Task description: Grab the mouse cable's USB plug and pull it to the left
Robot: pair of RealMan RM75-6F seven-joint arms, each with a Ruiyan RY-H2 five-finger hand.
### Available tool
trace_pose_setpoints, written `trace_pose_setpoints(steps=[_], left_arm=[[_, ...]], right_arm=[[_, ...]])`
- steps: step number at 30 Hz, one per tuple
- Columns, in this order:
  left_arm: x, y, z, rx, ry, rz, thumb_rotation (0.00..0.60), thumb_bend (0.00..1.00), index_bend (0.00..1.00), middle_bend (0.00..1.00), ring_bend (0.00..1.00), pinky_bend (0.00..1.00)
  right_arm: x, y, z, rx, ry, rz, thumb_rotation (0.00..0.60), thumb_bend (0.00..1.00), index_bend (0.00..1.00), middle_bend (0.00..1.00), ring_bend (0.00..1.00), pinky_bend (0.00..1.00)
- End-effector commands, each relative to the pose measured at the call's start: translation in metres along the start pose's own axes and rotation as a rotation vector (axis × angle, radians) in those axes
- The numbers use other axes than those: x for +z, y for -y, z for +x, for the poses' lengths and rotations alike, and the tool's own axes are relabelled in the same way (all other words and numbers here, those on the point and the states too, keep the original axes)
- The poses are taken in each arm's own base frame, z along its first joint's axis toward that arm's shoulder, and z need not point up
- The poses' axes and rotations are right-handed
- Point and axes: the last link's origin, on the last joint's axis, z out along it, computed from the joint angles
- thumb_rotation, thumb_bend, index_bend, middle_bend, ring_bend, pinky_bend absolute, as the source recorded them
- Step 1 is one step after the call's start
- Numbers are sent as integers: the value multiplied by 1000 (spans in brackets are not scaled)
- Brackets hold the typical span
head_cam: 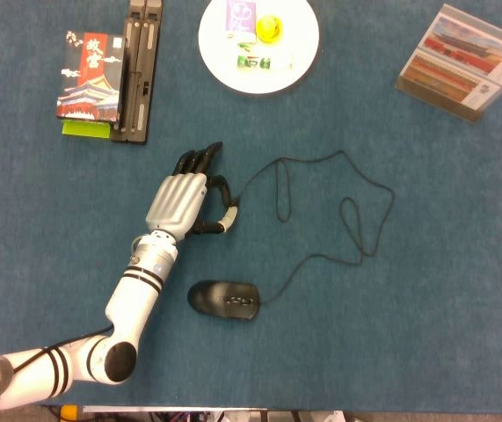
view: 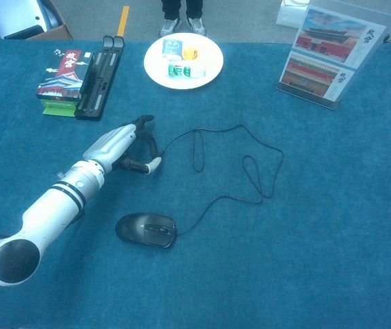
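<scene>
L hand (head_cam: pixel 183 199) sits left of frame centre, thumb and a finger pinching the USB plug (head_cam: pixel 229 211). Cable (head_cam: pixel 321 162) runs from the plug up and right, loops mid-frame, then drops to the mouse (head_cam: pixel 224 300) at lower centre. R hand not in either view. White plate (head_cam: pixel 299 54) at top centre.
</scene>
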Motion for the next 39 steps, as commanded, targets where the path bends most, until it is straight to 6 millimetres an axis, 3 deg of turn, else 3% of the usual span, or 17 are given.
trace_pose_setpoints(steps=[1, 7, 14, 30, 34, 39], left_arm=[[-2, -1, 2, -4, -8, -9, 483, 429, 562, 0, 0, 0], [-13, -8, 18, -18, -61, -56, 499, 429, 562, 0, 0, 0], [-36, -15, 50, -54, -152, -125, 527, 429, 563, 0, 0, 0], [-118, -32, 111, -255, -203, -328, 566, 429, 576, 0, 0, 0], [-144, -27, 117, -284, -197, -364, 579, 429, 578, 0, 0, 0], [-173, -22, 109, -296, -198, -389, 592, 429, 581, 0, 0, 0]], right_arm=[[0, 0, 0, 1, -1, -1, 600, 0, 285, 163, 26, 109], [-2, -2, 2, 11, -13, -6, 600, 0, 285, 163, 26, 109], [-7, -4, 1, 21, -18, -12, 600, 0, 285, 163, 26, 109], [-17, 2, -7, 49, -1, 5, 600, 0, 285, 163, 26, 109], [-19, 3, -7, 57, 1, 3, 600, 0, 285, 163, 26, 109], [-20, 3, -10, 64, 7, 0, 600, 0, 285, 163, 26, 108]])
